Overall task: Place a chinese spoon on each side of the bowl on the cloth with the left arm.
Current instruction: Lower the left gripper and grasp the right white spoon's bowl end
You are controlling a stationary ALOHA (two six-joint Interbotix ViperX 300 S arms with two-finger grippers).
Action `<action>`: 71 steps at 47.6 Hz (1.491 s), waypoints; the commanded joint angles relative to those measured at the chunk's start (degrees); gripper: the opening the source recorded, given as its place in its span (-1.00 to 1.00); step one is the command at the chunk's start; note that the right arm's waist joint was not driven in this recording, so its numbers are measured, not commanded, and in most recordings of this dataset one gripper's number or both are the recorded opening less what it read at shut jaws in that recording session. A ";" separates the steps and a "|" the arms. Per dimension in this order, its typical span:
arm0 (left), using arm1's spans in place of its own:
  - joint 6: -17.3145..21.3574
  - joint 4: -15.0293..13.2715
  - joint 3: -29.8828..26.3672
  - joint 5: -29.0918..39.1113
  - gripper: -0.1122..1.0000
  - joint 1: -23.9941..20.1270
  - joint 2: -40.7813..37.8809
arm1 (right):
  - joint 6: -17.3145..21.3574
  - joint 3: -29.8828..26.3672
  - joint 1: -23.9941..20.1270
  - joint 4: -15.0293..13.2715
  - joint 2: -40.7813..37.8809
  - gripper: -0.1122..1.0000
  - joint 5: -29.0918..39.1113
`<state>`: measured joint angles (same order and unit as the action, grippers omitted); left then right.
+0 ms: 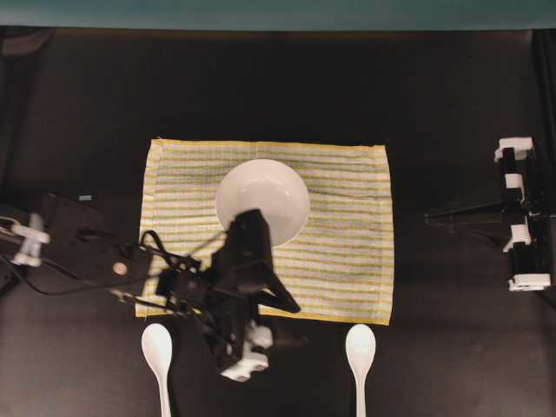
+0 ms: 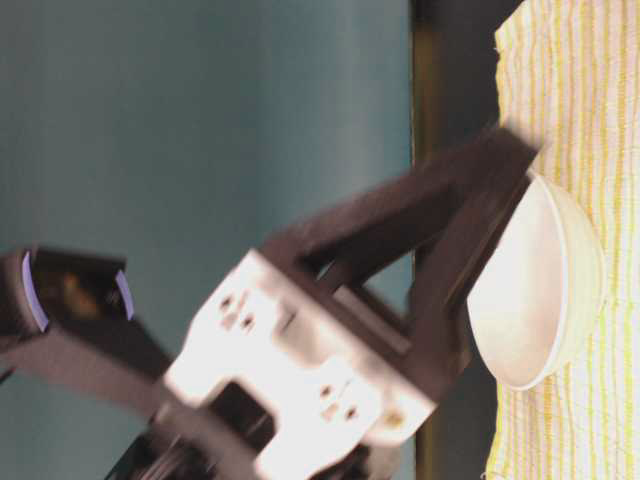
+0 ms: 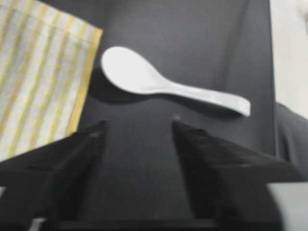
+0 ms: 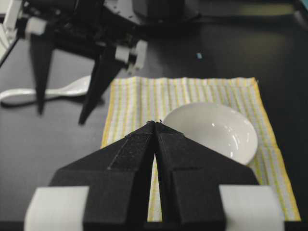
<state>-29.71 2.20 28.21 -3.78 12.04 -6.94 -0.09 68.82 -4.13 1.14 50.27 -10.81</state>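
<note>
A white bowl (image 1: 262,201) is seated on the striped cloth (image 1: 347,252), centred left to right and toward its far edge in the overhead view. Two white spoons are laid on the black table (image 1: 87,104) just off the cloth's near edge: one (image 1: 157,349) near the left corner, the other (image 1: 360,352) near the right corner, neither beside the bowl. The left gripper (image 3: 137,129) is held above the table with its jaws spread wide and nothing between them, the right spoon lying just ahead of its tips. The right gripper (image 4: 156,123) is kept at the right edge, its jaws pressed together and empty.
</note>
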 commanded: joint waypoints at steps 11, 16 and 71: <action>-2.29 0.26 -7.73 -3.52 0.60 0.44 -8.96 | 0.44 -0.44 0.00 0.09 -0.44 -0.80 -0.97; -3.43 0.35 -9.67 -4.13 0.60 0.44 -12.04 | 0.44 -0.44 0.00 0.09 -0.35 -0.80 -0.97; -2.99 0.35 -17.40 -2.72 0.53 -2.46 -22.59 | 0.00 -0.44 0.00 0.09 0.79 -0.80 -1.05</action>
<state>-32.87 2.37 11.60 -6.94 9.58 -29.62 -0.09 68.82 -4.13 1.05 51.06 -11.25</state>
